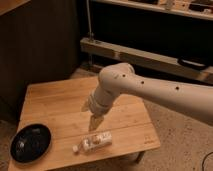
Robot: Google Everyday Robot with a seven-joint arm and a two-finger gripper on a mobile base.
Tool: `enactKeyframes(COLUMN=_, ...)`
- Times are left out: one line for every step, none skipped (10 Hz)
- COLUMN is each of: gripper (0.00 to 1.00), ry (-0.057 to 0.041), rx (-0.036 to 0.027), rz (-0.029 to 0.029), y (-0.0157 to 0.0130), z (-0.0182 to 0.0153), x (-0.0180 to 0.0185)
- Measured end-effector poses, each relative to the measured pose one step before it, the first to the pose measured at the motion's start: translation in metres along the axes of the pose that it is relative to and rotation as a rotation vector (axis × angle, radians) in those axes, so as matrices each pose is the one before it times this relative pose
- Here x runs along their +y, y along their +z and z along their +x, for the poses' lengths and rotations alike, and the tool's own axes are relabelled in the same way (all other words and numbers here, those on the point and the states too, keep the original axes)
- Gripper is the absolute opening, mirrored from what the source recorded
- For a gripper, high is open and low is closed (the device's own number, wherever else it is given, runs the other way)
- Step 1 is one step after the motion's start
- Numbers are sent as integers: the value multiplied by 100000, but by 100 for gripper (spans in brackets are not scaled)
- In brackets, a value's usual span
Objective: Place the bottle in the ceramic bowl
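Observation:
The bottle (94,142) lies on its side on the wooden table (55,100), close to the front edge, with its white cap pointing left. The ceramic bowl (30,143), black and glossy, sits at the table's front left corner with nothing in it. My gripper (90,115) hangs at the end of the white arm (150,92), well above and slightly behind the bottle. It is open, its fingers (94,123) point down, and nothing is between them. A hand's width of bare table separates the bottle from the bowl.
The table's front edge runs right below the bottle and bowl. Behind the table stand a dark cabinet (45,45) and a low metal shelf rail (145,55). Speckled floor (180,145) lies to the right.

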Motion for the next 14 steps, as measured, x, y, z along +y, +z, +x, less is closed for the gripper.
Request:
enactKeyframes(gripper=65, ry=1831, rx=1705, rz=-50, y=1058, z=-131, x=803)
enactKeyframes(gripper=65, ry=3066, rx=2254, rz=423, y=1117, z=125, x=1058)
enactKeyframes(gripper=65, ry=1801, rx=2806, rz=548, y=655, z=-209, x=527)
enactKeyframes(gripper=65, ry=778, rx=2066, rz=-32, y=466, z=5, x=244)
enactKeyframes(gripper=65, ry=1217, rx=1665, rz=238, y=508, z=133, x=151)
enactKeyframes(gripper=65, ry=2116, rx=851, rz=631, y=1106, z=465, x=104)
enactKeyframes(gripper=65, ry=1647, rx=-389, rz=391, y=819, z=383, x=41)
enactKeyframes(gripper=65, ry=1607, rx=-567, rz=489, y=898, z=440, x=-19)
enactKeyframes(gripper=65, ry=1360, rx=-2081, rz=530, y=1215, z=297, x=-91)
enactKeyframes(gripper=65, ry=1702, rx=-2715, rz=1587, y=765, z=530, x=-185)
enactKeyframes(gripper=65, ry=473, rx=-978, rz=931, y=265, z=234, x=-155)
enactKeyframes(gripper=65, ry=-283, rx=-983, rz=703, y=505, z=123, x=-96)
enactKeyframes(gripper=65, ry=-594, rx=-545, rz=256, y=323, z=30, x=13)
enactKeyframes(gripper=65, ry=-541, rx=-152, rz=-96, y=285, z=234, x=50)
